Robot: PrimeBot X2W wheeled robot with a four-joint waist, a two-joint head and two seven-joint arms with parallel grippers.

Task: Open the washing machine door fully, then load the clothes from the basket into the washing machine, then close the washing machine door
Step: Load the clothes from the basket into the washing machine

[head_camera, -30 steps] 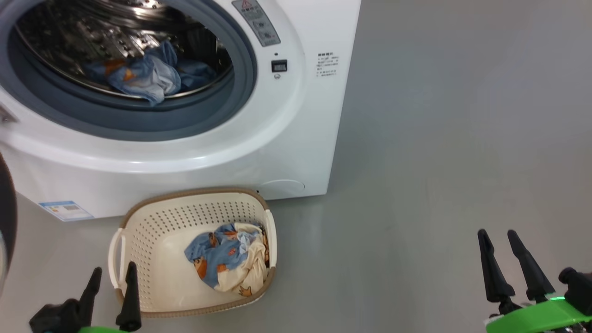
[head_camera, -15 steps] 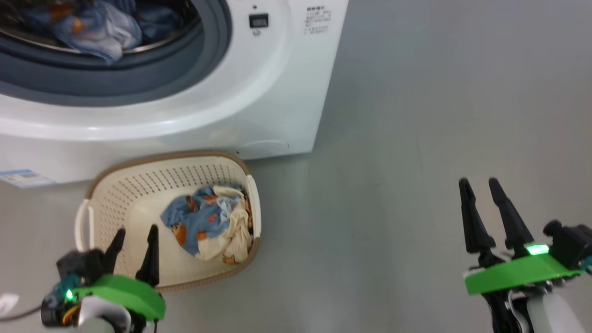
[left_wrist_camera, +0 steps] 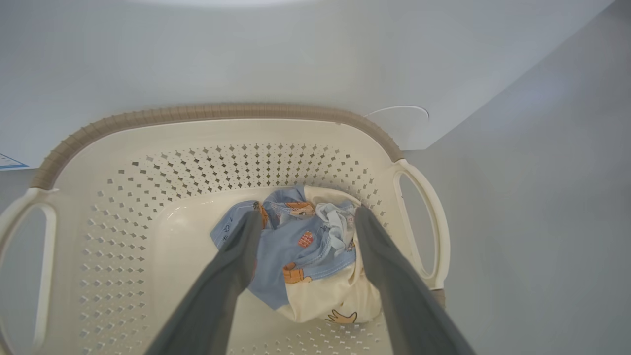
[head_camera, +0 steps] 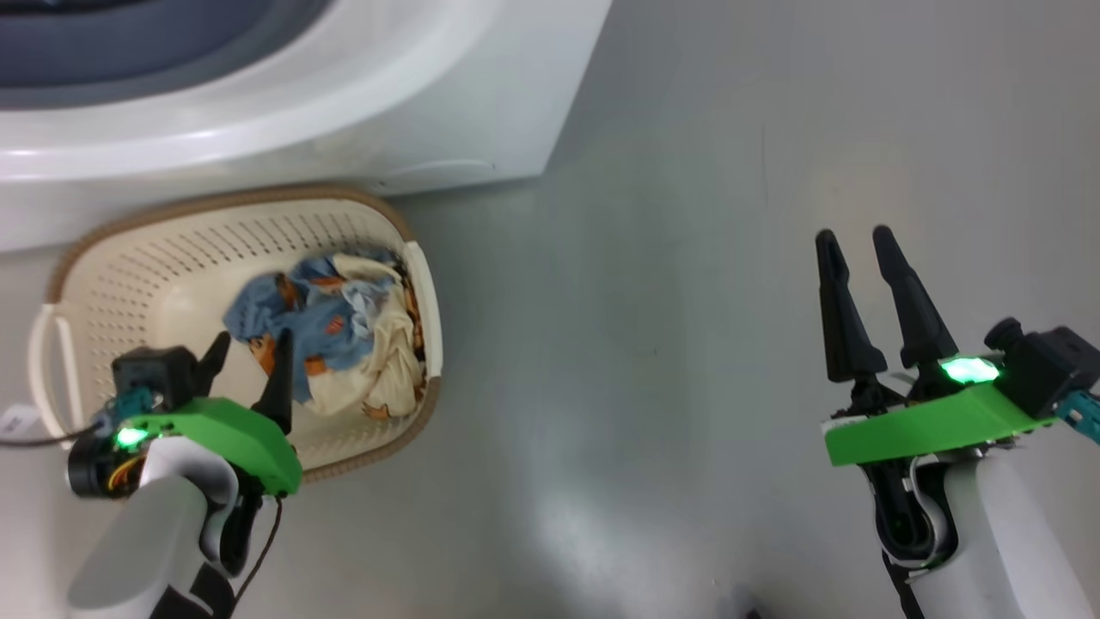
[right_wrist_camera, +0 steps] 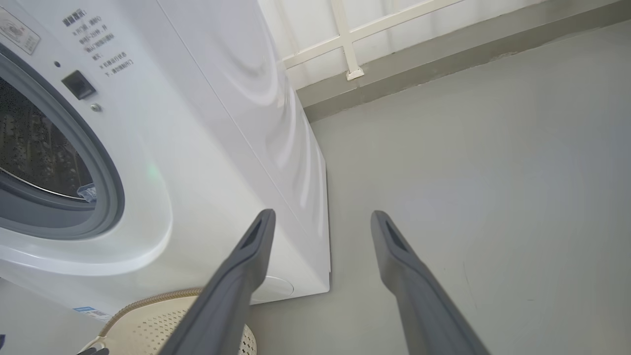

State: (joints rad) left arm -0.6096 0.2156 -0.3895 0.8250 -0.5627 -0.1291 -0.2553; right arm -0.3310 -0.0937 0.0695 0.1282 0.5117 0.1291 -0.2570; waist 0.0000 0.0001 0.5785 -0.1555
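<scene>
The cream basket (head_camera: 215, 202) sits on the floor against the white washing machine (head_camera: 344, 112). Blue, orange-patched and cream clothes (head_camera: 335, 335) lie bunched at its right end. My left gripper (head_camera: 251, 344) hangs open over the basket's inside, its tips just left of the pile. In the left wrist view that gripper (left_wrist_camera: 308, 214) frames the clothes (left_wrist_camera: 305, 256) between its fingers (left_wrist_camera: 236, 276) without holding them, inside the basket (left_wrist_camera: 222, 111). My right gripper (head_camera: 852, 236) stands open and empty over bare floor to the right. The washing machine door is out of view.
In the right wrist view my right gripper (right_wrist_camera: 323, 217) points past the machine's right front corner (right_wrist_camera: 207, 123), with the grey rubber ring (right_wrist_camera: 106, 182) and the basket's rim (right_wrist_camera: 157, 315) at left. Grey floor (head_camera: 653, 344) spreads to the right; a wall with white framing (right_wrist_camera: 345, 44) lies beyond.
The head camera has tilted down, so the drum has left the picture. My left gripper has moved from the basket's near rim to over its inside, beside the clothes. Both grippers stay open.
</scene>
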